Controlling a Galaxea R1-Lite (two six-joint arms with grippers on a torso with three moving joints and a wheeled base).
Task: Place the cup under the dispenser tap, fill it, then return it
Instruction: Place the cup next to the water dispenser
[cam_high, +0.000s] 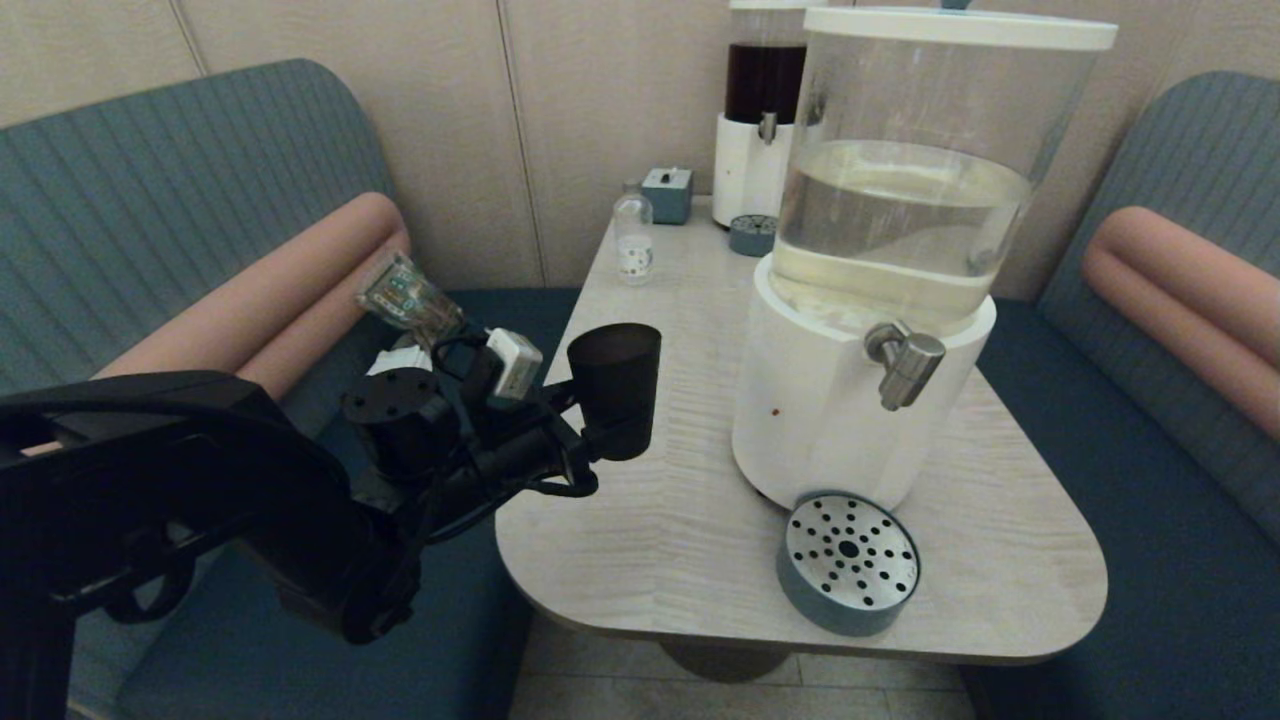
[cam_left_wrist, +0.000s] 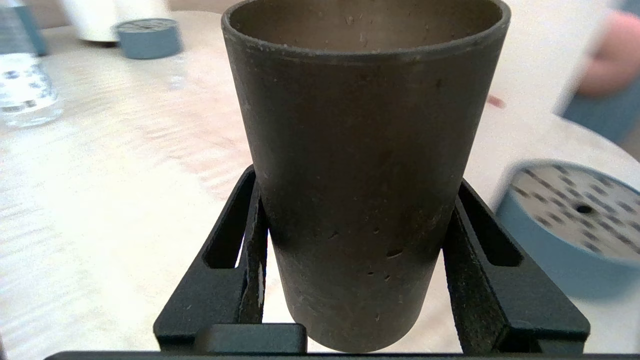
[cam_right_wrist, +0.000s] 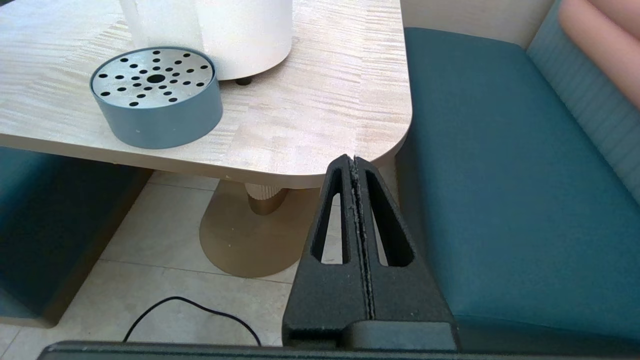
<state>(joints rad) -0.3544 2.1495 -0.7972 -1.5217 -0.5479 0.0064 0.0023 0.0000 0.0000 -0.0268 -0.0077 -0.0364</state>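
Our left claw (cam_high: 612, 425) is clamped about the lower half of the cup (cam_high: 615, 385), its two fingers (cam_left_wrist: 252, 240) pressed to opposite sides of the wall, roughly half parted because the cup fills the gap; the cup stands upright, mouth up, and looks empty from what we can see of its inside. We hold it over the left edge of the table (cam_high: 680, 520), clear of the top as far as we can judge.

The relation that matters: the tap (cam_high: 905, 362) juts from the white base of the dispenser (cam_high: 880, 260) well off to the right of the cup, with bare tabletop between; below the tap sits the drip tray (cam_high: 848, 562), a round grey dish with a holed steel plate. In the left wrist view that tray (cam_left_wrist: 570, 220) lies beside the cup and beyond it, so we judge the coming move to be a sideways carry to the right and a little nearer the table's front edge, keeping the cup's long axis vertical, until its mouth is under the spout. The gap between spout and tray looks modest against the cup's height; we would mind the rim there.

Our right claw (cam_right_wrist: 355, 165) is parked low off the table's near right corner, fingers pressed together on nothing; the left is the only arm placed for this.
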